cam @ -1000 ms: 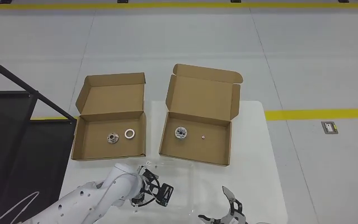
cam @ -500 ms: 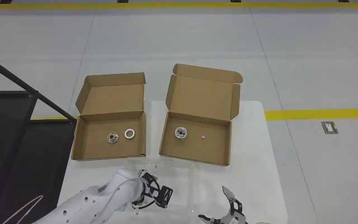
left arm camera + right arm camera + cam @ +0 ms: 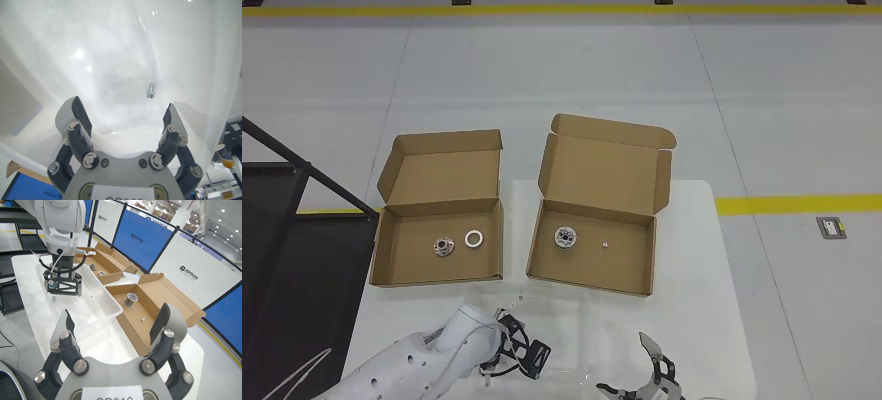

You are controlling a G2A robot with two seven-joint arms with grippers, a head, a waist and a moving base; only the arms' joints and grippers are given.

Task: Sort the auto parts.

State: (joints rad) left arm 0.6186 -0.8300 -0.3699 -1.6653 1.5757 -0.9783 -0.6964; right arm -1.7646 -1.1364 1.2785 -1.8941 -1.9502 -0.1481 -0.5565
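A factory hall: grey floor (image 3: 572, 80) with yellow lines (image 3: 802, 205), blue and white pegboard panels (image 3: 189, 262) at the right, ceiling lamps (image 3: 219, 220) far behind

Clear rectangular plastic tub (image 3: 105, 318): small steel bolt (image 3: 150, 91) inside. Behind-left of tub, brown cardboard box (image 3: 402, 250) holding flanged metal hub (image 3: 444, 244) and metal ring (image 3: 475, 238) side by side. Behind-right of tub, second brown cardboard box (image 3: 627, 262) holding toothed metal cylinder (image 3: 566, 237) and small screw (image 3: 605, 242).
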